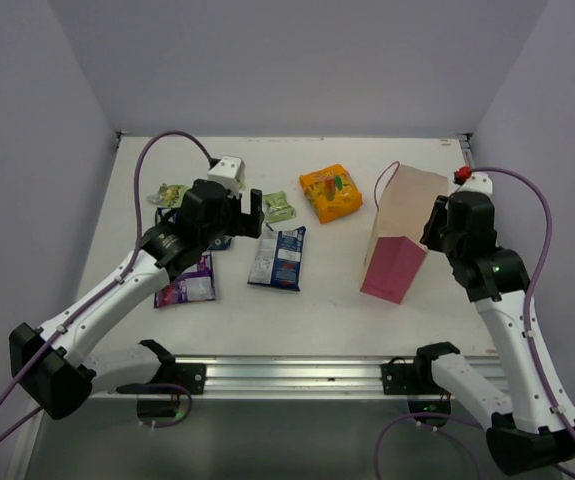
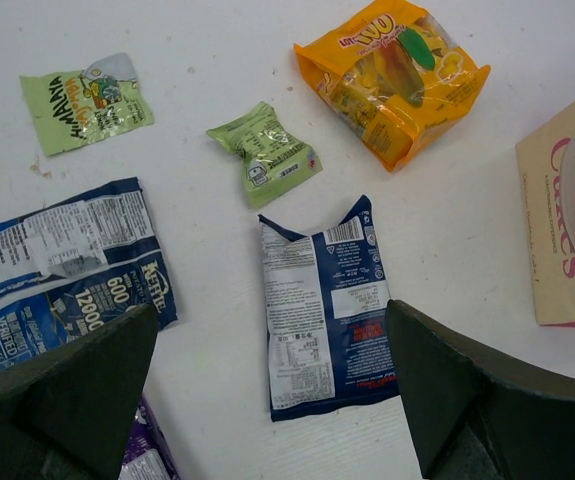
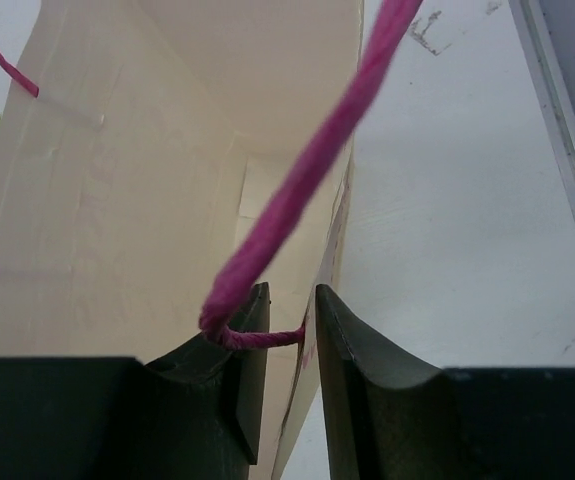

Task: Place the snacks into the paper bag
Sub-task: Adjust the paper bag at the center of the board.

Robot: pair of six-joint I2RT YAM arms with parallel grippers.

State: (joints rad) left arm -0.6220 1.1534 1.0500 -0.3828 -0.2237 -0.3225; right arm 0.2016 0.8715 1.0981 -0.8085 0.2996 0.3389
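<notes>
The paper bag (image 1: pixel 402 235) stands at the right, cream with a magenta side, mouth open. My right gripper (image 3: pixel 292 300) straddles its near wall (image 3: pixel 332 250) beside a pink cord handle (image 3: pixel 307 170), one finger inside, one outside, with a narrow gap still showing. My left gripper (image 2: pixel 272 320) hangs wide open above a dark blue packet (image 2: pixel 327 310). Around it lie the orange packet (image 2: pixel 392 75), a second dark blue packet (image 2: pixel 67 260), three green packets (image 2: pixel 265 152) (image 2: pixel 85 100) and a purple one (image 1: pixel 187 288).
White walls close in the table on the left, back and right. A metal rail (image 1: pixel 287 375) runs along the near edge between the arm bases. The snacks lie spread over the left and middle of the table, the orange one (image 1: pixel 330 192) nearest the bag.
</notes>
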